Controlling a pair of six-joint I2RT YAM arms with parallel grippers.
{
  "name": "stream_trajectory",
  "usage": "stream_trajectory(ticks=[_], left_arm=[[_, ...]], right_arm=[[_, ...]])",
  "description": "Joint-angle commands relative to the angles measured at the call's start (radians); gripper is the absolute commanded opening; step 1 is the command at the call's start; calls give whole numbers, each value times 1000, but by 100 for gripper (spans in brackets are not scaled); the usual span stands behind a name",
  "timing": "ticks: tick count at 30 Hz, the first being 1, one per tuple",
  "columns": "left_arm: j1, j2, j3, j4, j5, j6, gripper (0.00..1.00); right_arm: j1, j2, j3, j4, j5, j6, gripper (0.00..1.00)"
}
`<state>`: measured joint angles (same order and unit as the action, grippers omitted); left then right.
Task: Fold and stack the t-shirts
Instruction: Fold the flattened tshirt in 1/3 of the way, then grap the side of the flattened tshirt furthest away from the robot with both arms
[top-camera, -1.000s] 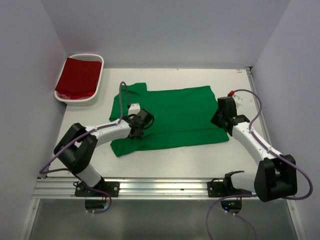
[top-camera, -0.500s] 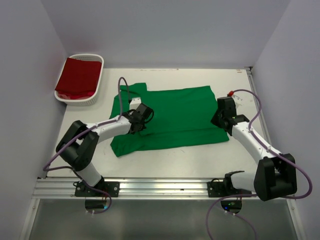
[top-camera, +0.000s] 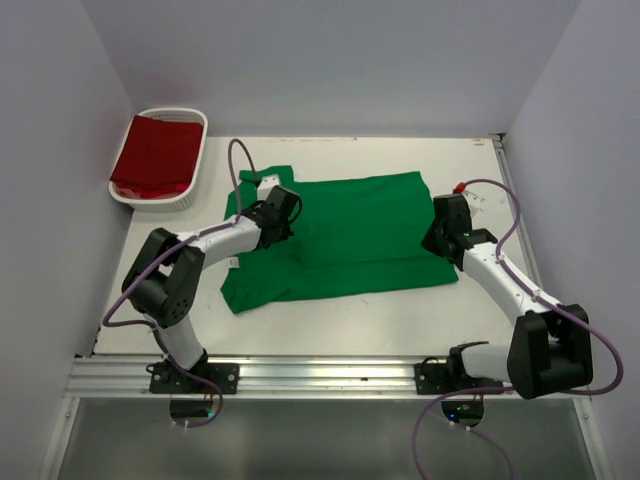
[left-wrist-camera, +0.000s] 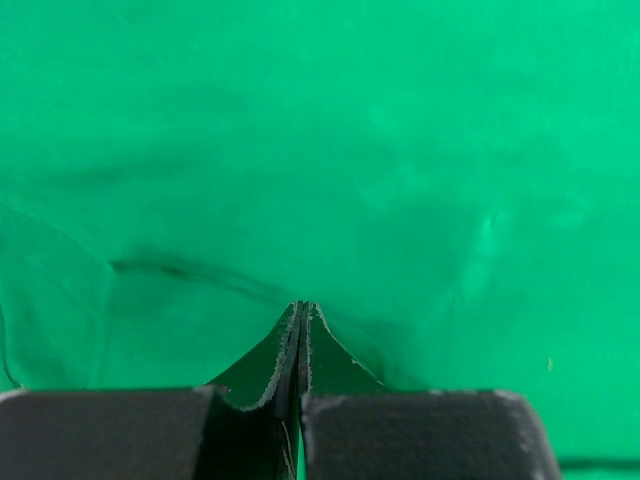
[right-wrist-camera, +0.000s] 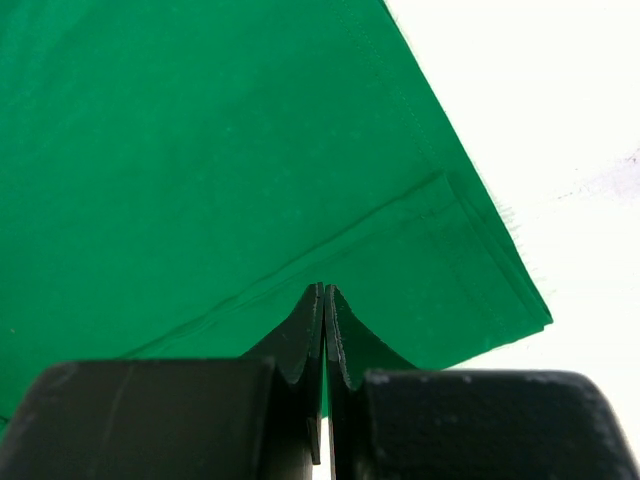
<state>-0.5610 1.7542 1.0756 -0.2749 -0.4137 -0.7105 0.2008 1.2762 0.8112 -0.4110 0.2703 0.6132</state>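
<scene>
From above, the green t-shirt (top-camera: 350, 235) lies flat on the bench (top-camera: 350, 320), long axis left to right, its sleeve end partly hidden under the left end effector (top-camera: 279, 211). A dark red t-shirt (top-camera: 155, 150) fills the basket (top-camera: 150, 201).

Left wrist: fingers together against green cloth.

Right wrist: the right end effector (right-wrist-camera: 324, 292) is closed at the hem corner.

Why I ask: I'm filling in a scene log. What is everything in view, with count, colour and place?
green t-shirt: one, bright green, spread on the middle of the table.
dark red t-shirt: one, dark red, lying in the basket.
basket: one, white, slatted, far left corner of the table.
table: one, pale, walls on three sides.
left arm: one, white and black, purple cable.
right arm: one, white and black, purple cable.
left end effector: one, black, shut, over the left part of the green t-shirt.
right end effector: one, black, shut, at the green t-shirt's right edge.
</scene>
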Motion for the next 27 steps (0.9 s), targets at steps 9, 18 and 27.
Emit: stream_trajectory(ticks=[9, 18, 27], left_arm=[[44, -160, -5, 197, 43, 134, 0], [259, 68, 314, 42, 144, 63, 32], [415, 462, 878, -137, 288, 189, 75]], right_arm=[[0, 8, 54, 9, 23, -52, 0], [-1, 147, 252, -14, -64, -104, 41], [31, 172, 253, -15, -125, -138, 56]])
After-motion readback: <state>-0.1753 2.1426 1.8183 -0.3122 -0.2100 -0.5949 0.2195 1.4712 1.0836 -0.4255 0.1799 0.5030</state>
